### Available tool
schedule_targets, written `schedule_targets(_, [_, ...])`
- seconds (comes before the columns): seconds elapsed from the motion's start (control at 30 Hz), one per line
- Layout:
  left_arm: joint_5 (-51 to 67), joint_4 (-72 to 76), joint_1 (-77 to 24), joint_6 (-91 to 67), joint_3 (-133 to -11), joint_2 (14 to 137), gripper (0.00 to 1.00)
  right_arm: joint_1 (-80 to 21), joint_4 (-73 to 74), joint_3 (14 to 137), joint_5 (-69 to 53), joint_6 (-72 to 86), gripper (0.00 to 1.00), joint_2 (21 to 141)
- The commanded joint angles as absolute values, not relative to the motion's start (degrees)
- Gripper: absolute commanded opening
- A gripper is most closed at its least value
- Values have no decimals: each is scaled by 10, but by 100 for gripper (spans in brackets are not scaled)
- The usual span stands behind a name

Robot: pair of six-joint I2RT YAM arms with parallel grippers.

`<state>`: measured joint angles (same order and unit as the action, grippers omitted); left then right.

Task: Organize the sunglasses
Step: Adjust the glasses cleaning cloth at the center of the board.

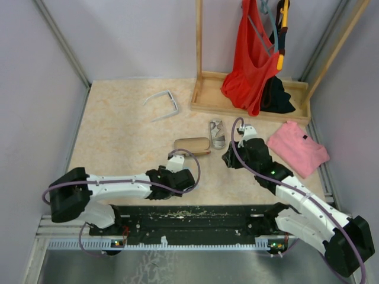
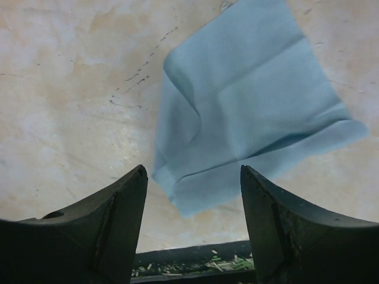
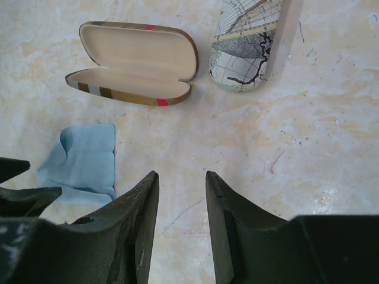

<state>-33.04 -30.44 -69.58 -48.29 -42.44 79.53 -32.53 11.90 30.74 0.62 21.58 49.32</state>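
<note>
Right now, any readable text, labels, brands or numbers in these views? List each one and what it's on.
Nothing legible in any view.
On the map-print case: map lines and a ruled band; any lettering is too small to read.
On the pink shirt: a small dark tag, too small to read.
On the striped case and the blue cloth: no print visible.
</note>
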Motion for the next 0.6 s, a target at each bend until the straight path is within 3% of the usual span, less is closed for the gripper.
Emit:
schedule_targets(0.0, [-382, -354, -691, -441, -459, 843, 71, -330, 92, 308, -2, 211, 38, 490])
schedule_targets(0.57, [-338, -255, -620, -344, -436, 875, 65, -330, 86, 304, -5, 213, 38, 496])
